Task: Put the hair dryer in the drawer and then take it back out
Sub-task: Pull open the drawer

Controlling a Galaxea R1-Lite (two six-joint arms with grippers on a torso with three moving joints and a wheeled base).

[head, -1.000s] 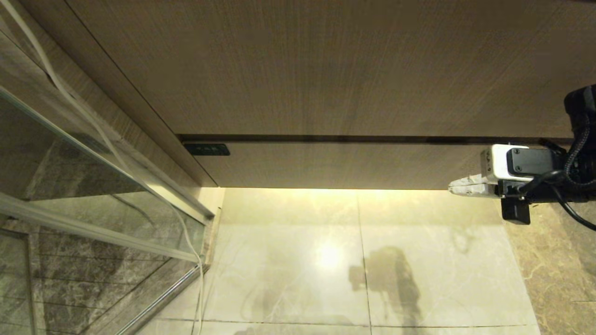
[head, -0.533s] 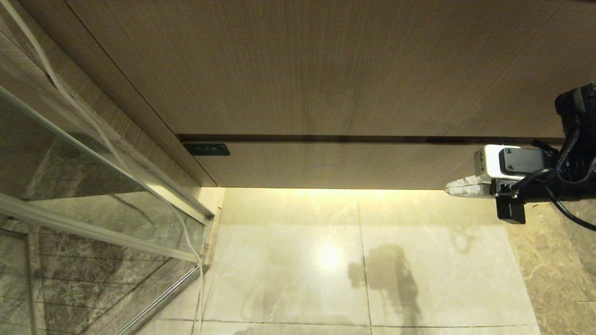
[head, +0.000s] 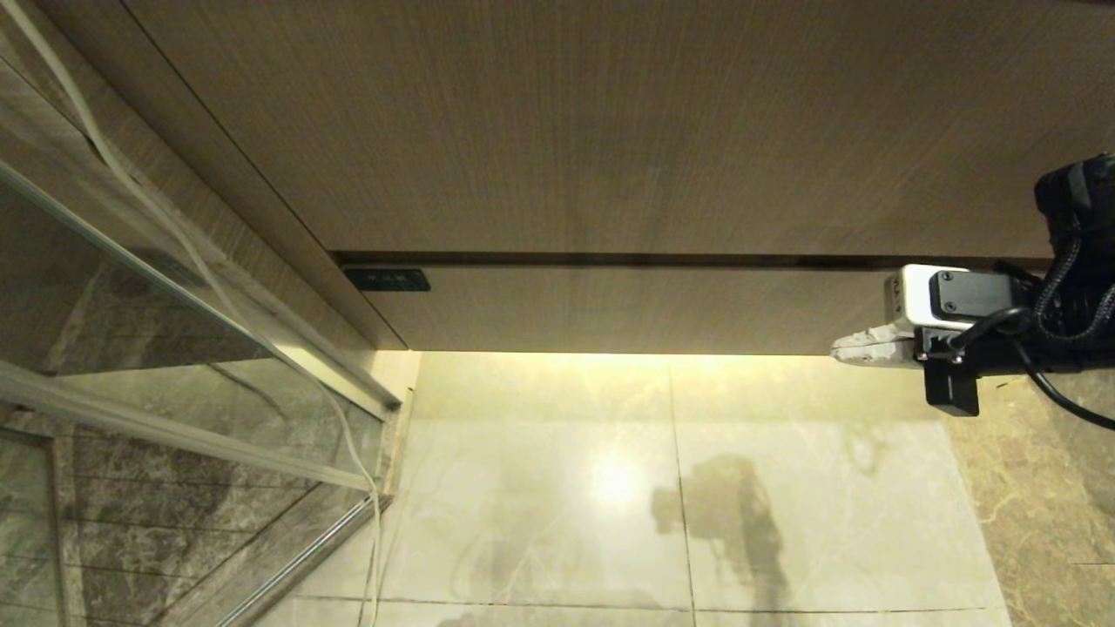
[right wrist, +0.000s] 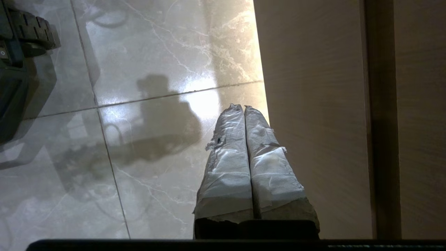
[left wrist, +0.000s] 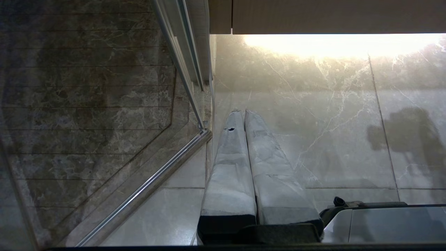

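One drawer (head: 627,309) in view, front flush and shut, with one small dark label (head: 387,279) at its left end; one taller wood panel (head: 610,131) above it, a dark gap between them. Hair dryer: not seen in any view, so its place cannot be told. Two grippers counted. Right gripper (head: 849,350) reaches in from the right of the head view, its two white-wrapped fingers (right wrist: 226,153) pressed together on nothing, tips level with the drawer's lower edge near its right end; contact with the front cannot be judged. Its arm is cut off by the frame edge. Left gripper (left wrist: 244,115) shows only in its own wrist view, fingers together and empty, over the floor (head: 540,488) beside one glass door (head: 174,348). One white cord (head: 344,435) hangs along the glass. The floor shows dark reflections, shapes unclear.
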